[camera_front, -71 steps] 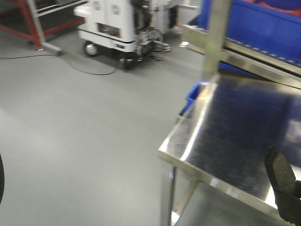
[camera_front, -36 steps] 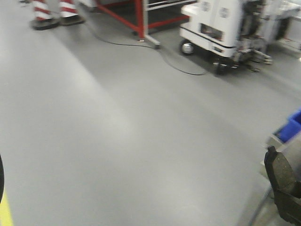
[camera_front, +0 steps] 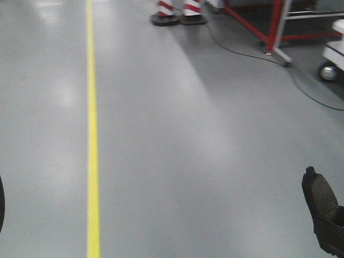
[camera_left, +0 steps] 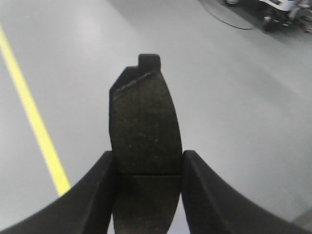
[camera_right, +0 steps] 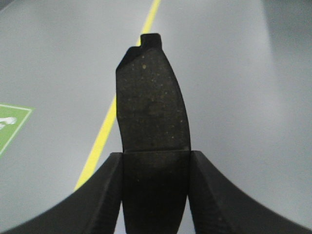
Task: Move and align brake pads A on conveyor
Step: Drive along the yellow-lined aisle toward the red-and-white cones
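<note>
Each gripper holds one of the brake pads A out over grey floor. In the left wrist view, my left gripper (camera_left: 148, 161) is shut on a dark-grey curved pad (camera_left: 145, 122) at its cross groove, end tab pointing away. My right gripper (camera_right: 156, 158) is shut the same way on a second pad (camera_right: 152, 105). That right pad (camera_front: 320, 194) also pokes up at the bottom right of the front view. The conveyor is out of view.
A yellow floor line (camera_front: 92, 134) runs away on the left. Striped cones (camera_front: 177, 11), a red metal frame (camera_front: 279, 27), a black cable (camera_front: 301, 80) and a white cart's wheel (camera_front: 329, 71) stand far right. A green floor sign (camera_right: 9, 124) lies at the left.
The front view has swung left: the steel table, blue bins and white cart slid off to the right, and the yellow line and cones came in. The right pad keeps its place in the frame.
</note>
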Motion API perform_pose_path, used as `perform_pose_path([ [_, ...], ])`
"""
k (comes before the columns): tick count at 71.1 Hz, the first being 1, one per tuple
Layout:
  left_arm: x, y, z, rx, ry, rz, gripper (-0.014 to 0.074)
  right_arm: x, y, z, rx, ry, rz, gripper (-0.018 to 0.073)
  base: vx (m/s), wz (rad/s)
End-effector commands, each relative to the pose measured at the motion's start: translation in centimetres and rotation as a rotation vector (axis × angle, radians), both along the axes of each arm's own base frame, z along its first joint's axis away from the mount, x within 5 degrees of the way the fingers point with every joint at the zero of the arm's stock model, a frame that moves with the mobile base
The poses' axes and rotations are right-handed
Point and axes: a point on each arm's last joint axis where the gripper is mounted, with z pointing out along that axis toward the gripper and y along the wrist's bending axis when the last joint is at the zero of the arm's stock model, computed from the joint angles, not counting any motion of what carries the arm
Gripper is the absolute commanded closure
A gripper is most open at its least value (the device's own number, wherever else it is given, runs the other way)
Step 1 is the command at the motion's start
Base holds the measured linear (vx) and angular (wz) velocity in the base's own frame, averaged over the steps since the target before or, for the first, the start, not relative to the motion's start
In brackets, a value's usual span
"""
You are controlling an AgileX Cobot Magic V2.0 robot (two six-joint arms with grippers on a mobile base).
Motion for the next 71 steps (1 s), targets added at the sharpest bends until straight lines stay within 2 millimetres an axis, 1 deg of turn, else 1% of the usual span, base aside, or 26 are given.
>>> perform_pose_path([
  [1,0.30,-0.16,1.52,-0.041,-0.101,-0.002,0.0379,0.31,0.12,1.71,0.037,-0.111,0.003,0.0517,0.03,0.75],
  [14,0.30,-0.16,1.52,-0.041,-0.100,-0.002,0.0379,0.31,0.12,1.71,0.037,-0.111,0.003,0.0517,0.03,0.69],
  [26,0.30,-0.15,1.51,-0.041,-0.099,-0.001,0.0379,0.31,0.12,1.71,0.037,-0.111,0.003,0.0517,0.06,0.45],
  [52,0.30,-0.15,1.50,-0.040,-0.098,-0.001,0.0379,0.31,0.12,1.71,0.037,-0.111,0.003,0.0517,0.14,0.21],
  [71,0.30,-0.15,1.50,-0.040,-0.098,-0.001,0.0379,0.31,0.12,1.71,0.037,-0.111,0.003,0.0517,0.28,0.09],
])
